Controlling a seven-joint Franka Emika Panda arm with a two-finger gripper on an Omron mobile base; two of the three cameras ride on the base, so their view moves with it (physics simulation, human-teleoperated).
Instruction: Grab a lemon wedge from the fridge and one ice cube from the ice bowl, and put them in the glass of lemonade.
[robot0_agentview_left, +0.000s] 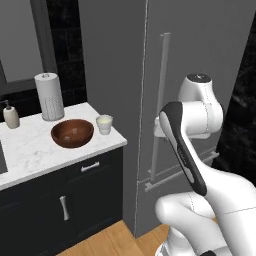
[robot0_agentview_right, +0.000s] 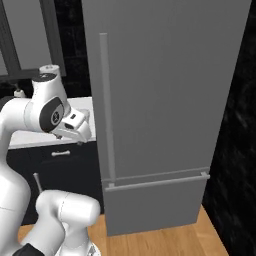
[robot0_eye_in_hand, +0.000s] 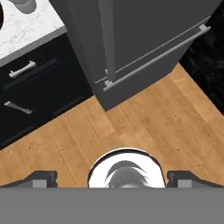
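Observation:
The fridge (robot0_agentview_left: 200, 60) is a tall dark grey appliance with its doors shut and a long vertical bar handle (robot0_agentview_left: 161, 100). The lemon wedge is hidden. On the white marble counter (robot0_agentview_left: 30, 150) left of the fridge sit the reddish-brown ice bowl (robot0_agentview_left: 72, 133) and, right beside it, the pale glass of lemonade (robot0_agentview_left: 104, 124). My gripper (robot0_eye_in_hand: 113, 178) hangs in front of the fridge (robot0_agentview_right: 165, 90), right of the counter, and points down at the floor. Its fingertips (robot0_eye_in_hand: 41, 177) stand wide apart, open, with nothing between them. The hand (robot0_agentview_right: 75, 125) is near the handle (robot0_agentview_right: 106, 110), apart from it.
A white paper-towel roll (robot0_agentview_left: 49, 96) and a soap dispenser (robot0_agentview_left: 11, 116) stand at the back of the counter. Dark cabinets with silver pulls (robot0_agentview_left: 90, 167) are below. A fridge drawer bar (robot0_eye_in_hand: 153, 57) runs low across. Wooden floor (robot0_eye_in_hand: 175, 122) lies in front.

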